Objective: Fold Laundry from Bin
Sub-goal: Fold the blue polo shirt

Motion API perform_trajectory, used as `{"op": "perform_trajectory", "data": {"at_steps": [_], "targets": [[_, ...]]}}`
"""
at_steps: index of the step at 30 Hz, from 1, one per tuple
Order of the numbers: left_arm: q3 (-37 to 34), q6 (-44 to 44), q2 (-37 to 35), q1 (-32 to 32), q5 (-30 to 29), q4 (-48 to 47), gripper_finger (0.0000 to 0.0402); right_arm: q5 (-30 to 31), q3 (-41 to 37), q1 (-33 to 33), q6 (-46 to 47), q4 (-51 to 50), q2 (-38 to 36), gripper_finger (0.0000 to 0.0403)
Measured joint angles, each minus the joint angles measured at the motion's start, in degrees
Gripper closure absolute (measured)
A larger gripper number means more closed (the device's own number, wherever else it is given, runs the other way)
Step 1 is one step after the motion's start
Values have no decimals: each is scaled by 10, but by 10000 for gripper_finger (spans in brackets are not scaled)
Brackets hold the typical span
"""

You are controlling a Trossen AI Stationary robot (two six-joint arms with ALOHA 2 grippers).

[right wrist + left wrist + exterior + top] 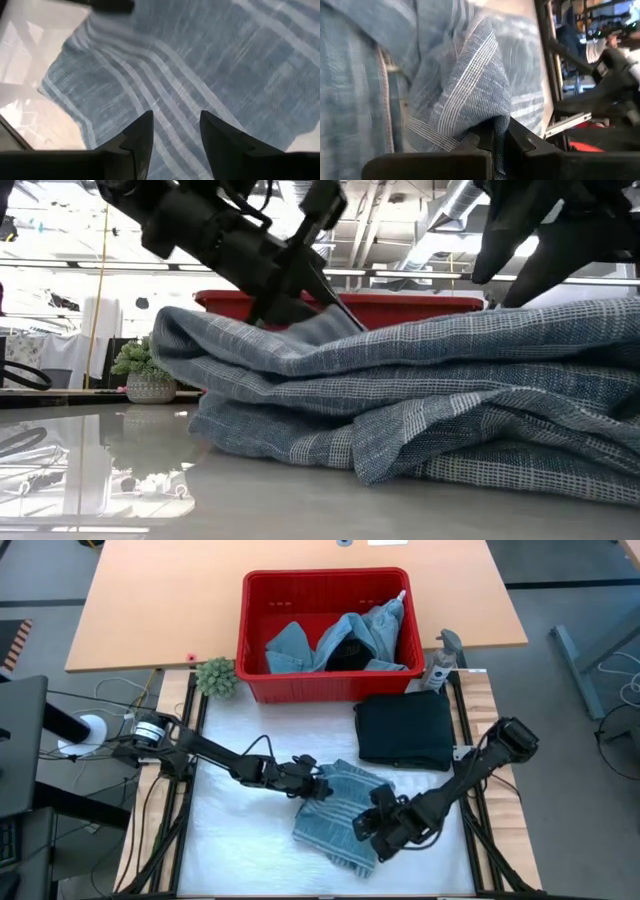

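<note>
Folding is partway through, judging by how things lie: one black garment (404, 729) sits folded flat on the white work surface (240, 840), just in front of the red bin (262, 600), while the blue-grey striped cloth (335, 812) lies bunched in several layers near the middle — not yet a tidy rectangle. Inside the bin, light blue denim pieces (300, 645) and something dark are heaped, so several items are left to do.

The left gripper (318, 786) is at the cloth's upper left edge, its fingers pinched tight on a fold of the striped fabric, as the left wrist view shows cloth caught between them. The right gripper (172, 131) hovers low over the cloth's right part with its fingers apart and nothing between them — the striped weave shows through the gap.

A small green plant (217, 677) stands beside the bin's left corner and a spray bottle (440, 662) beside its right.

No brand, label or writing can be read on the cloth, the bin or the bottle.
</note>
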Motion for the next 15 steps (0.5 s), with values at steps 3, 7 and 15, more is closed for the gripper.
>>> {"op": "perform_trajectory", "data": {"at_steps": [3, 7, 15], "targets": [[15, 11, 23, 0, 15, 19, 401, -2, 0, -10, -3, 0, 0, 230], [34, 15, 38, 0, 16, 19, 401, -8, 0, -14, -1, -9, 2, 247], [36, 66, 38, 0, -6, 40, 382, -35, -36, -13, 1, -2, 2, 284]]}}
